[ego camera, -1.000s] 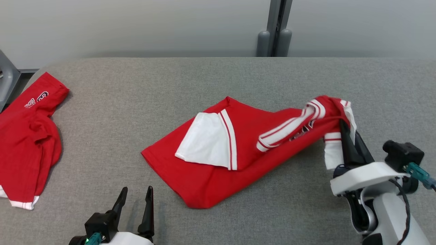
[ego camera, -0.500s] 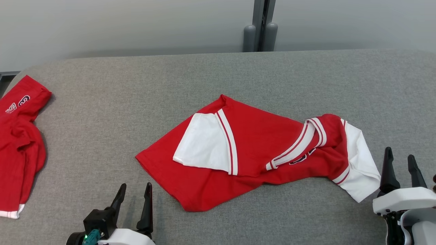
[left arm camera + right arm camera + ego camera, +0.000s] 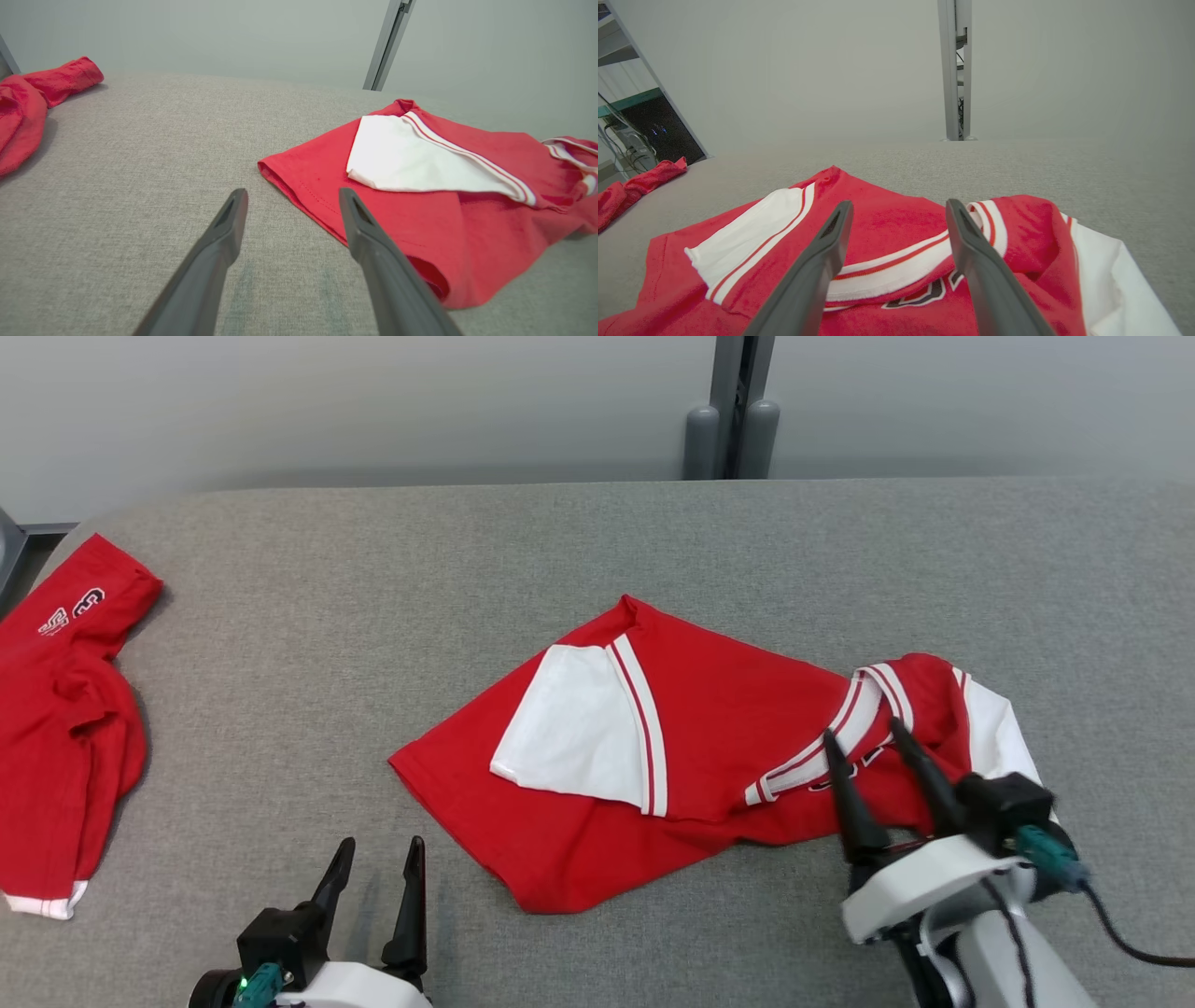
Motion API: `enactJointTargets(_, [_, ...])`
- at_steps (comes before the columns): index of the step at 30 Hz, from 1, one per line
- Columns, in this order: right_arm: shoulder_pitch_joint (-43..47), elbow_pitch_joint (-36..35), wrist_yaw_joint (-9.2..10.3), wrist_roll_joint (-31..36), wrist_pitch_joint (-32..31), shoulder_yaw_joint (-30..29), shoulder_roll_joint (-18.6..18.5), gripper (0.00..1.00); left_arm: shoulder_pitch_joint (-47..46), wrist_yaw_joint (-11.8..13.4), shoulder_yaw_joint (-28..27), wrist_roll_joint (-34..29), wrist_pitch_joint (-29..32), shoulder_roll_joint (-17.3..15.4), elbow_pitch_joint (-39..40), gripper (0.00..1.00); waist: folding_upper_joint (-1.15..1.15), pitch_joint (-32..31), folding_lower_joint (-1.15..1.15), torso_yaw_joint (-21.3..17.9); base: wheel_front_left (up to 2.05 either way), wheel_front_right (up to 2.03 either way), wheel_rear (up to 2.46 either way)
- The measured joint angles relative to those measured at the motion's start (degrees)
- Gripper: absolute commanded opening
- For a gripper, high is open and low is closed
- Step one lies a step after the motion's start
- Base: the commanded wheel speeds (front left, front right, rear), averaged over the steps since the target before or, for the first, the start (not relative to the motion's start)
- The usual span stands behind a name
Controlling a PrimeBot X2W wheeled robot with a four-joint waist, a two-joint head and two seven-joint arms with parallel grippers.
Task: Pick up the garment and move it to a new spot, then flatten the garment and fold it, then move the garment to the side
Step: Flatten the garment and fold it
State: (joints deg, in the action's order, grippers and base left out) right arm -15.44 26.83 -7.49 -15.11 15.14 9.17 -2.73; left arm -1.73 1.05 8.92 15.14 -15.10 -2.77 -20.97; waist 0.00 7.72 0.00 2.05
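The garment [image 3: 719,737], a red shirt with white sleeves and striped trim, lies crumpled on the grey table [image 3: 373,597], right of the middle. My right gripper [image 3: 861,733] is open, and its fingers hover over the bunched collar end on the garment's right side, holding nothing. In the right wrist view the right gripper [image 3: 899,204] points at the striped collar band of the garment [image 3: 896,224]. My left gripper [image 3: 381,845] is open near the table's front edge, left of the shirt's hem. The left wrist view shows the left gripper [image 3: 293,192] just short of the garment [image 3: 420,205].
A second red shirt [image 3: 65,709] lies bunched at the table's left edge, seen too as a red heap [image 3: 28,98] in the left wrist view. A grey post [image 3: 733,411] stands behind the table's far edge. Bare grey cloth lies between the two shirts.
My right gripper opened and let go of the garment's collar end, which dropped flat. The gripper drew back to the right, then came forward over that end. The camera shifted a little.
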Motion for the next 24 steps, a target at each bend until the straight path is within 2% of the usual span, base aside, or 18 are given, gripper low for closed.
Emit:
enactJointTargets(9, [-7.6,5.8,0.0,-1.7,0.0,23.8,-2.2,1.0,0.0,0.0,1.1,0.7,0.0,0.0,-0.2,1.0,0.0,0.4,0.0,3.3,0.0,0.0,0.0])
enactJointTargets(12, [-9.9,9.7,-0.01,-2.6,-0.7,28.9,-3.1,1.0,0.0,0.0,1.4,1.2,0.0,0.0,-0.3,1.0,0.0,0.5,0.0,4.6,0.0,0.0,0.0])
enactJointTargets(15, [-11.3,13.1,-0.01,-2.9,-1.0,31.5,-3.8,1.0,0.0,0.2,1.7,1.6,0.0,0.0,-0.3,1.0,0.0,0.7,0.0,5.8,0.0,0.0,0.0])
enactJointTargets(22, [-13.4,18.6,-0.01,-2.4,-0.5,32.0,-4.4,1.0,0.1,0.6,1.6,2.2,0.0,0.0,-0.1,1.0,0.0,1.3,0.0,6.9,0.0,0.0,0.0])
enactJointTargets(24, [-13.9,19.4,-0.01,-1.8,-0.4,31.8,-4.3,0.88,0.1,0.8,1.7,2.6,0.0,0.0,0.0,1.0,0.0,1.5,0.0,7.0,0.0,0.0,0.0])
